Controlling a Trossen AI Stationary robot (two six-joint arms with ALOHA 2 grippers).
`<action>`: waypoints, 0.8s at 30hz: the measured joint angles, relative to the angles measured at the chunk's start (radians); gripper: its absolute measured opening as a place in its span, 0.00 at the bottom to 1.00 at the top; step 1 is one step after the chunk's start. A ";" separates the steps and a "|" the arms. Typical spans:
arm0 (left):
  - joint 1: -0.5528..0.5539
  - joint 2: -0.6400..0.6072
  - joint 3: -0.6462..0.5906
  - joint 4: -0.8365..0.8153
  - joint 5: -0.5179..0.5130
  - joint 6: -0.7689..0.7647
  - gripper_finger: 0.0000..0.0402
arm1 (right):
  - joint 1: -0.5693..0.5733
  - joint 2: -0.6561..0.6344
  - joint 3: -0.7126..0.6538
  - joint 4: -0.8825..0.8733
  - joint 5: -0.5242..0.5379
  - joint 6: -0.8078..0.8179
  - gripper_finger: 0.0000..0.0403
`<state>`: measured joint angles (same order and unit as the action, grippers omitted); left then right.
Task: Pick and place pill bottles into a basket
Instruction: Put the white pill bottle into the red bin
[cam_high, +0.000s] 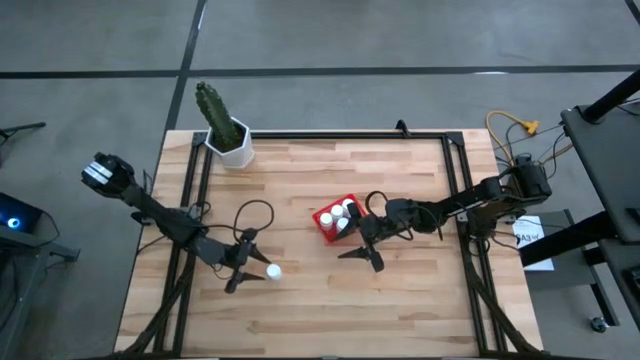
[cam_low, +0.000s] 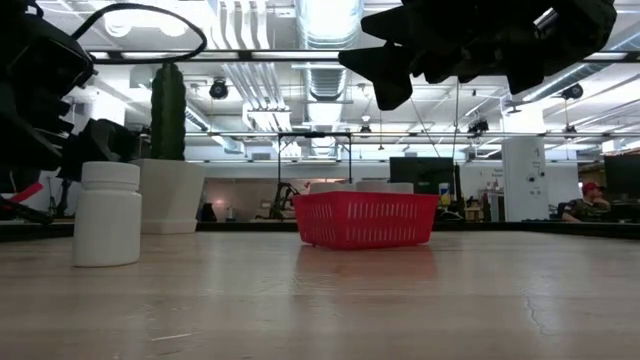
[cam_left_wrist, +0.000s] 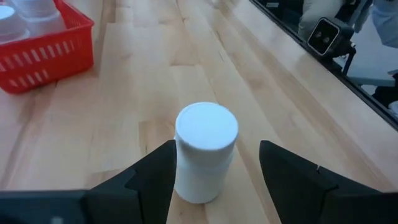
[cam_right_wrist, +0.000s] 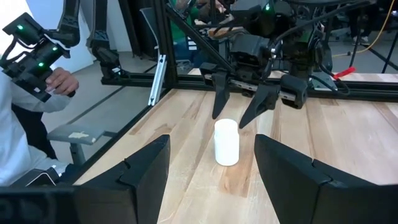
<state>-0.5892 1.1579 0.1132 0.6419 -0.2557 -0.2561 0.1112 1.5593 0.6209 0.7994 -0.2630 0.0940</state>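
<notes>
Where planks meet workshop, left hand (cam_high: 252, 275) wide beside bottle (cam_high: 273, 271), seemingly untouched.

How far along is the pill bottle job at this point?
Done: several pill bottles sit in the red basket, though the exact count is unclear. In hand: the left gripper, fingers open, straddles the one bottle standing on the table, not yet gripped. The right gripper hovers empty beside the basket. Left: that bottle.

A plain white pill bottle (cam_left_wrist: 205, 152) stands on the pale, wood-grained surface (cam_left_wrist: 155, 81). The basket (cam_low: 365, 220) is bright red with mesh-patterned sides. A green cactus (cam_high: 213, 108) sits in a white pot (cam_high: 235, 150).
</notes>
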 joint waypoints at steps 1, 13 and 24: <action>0.000 0.014 0.002 0.015 0.000 0.002 0.53 | 0.000 0.000 0.000 0.000 0.000 0.000 0.56; 0.000 0.113 0.004 0.076 -0.041 -0.022 0.53 | 0.000 0.000 0.000 0.000 0.000 0.003 0.56; 0.000 0.143 0.004 0.135 -0.057 -0.018 0.53 | 0.000 0.000 0.000 0.000 0.000 0.003 0.56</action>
<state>-0.5892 1.3009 0.1177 0.7770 -0.3122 -0.2738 0.1112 1.5592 0.6209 0.7993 -0.2627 0.0967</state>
